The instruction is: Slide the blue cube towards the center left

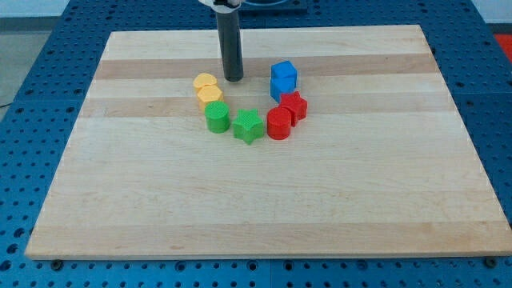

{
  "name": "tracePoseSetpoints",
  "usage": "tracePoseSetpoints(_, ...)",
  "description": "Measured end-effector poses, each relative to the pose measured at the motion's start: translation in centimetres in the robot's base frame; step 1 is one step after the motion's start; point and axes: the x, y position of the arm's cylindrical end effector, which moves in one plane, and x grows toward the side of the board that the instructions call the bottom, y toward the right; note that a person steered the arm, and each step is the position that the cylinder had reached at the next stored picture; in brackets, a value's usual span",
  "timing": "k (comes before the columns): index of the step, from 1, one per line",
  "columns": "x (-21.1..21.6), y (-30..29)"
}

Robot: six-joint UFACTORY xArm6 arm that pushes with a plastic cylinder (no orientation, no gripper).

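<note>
The blue cube (284, 74) sits on the wooden board (256, 200) in the upper middle, with another blue block (280, 90) touching it just below. My tip (234, 79) rests on the board to the left of the blue cube, a clear gap apart, and just right of the upper yellow block (206, 82). A second yellow block (210, 95) lies under the first. A green cylinder (216, 117), a green star (249, 126), a red cylinder (279, 123) and a red star (294, 106) curve below in an arc.
The board lies on a blue perforated table (48, 40). The blocks form a ring around a small bare patch below my tip.
</note>
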Motion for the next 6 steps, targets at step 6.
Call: tracePoseSetpoints(6,0.2,11.0)
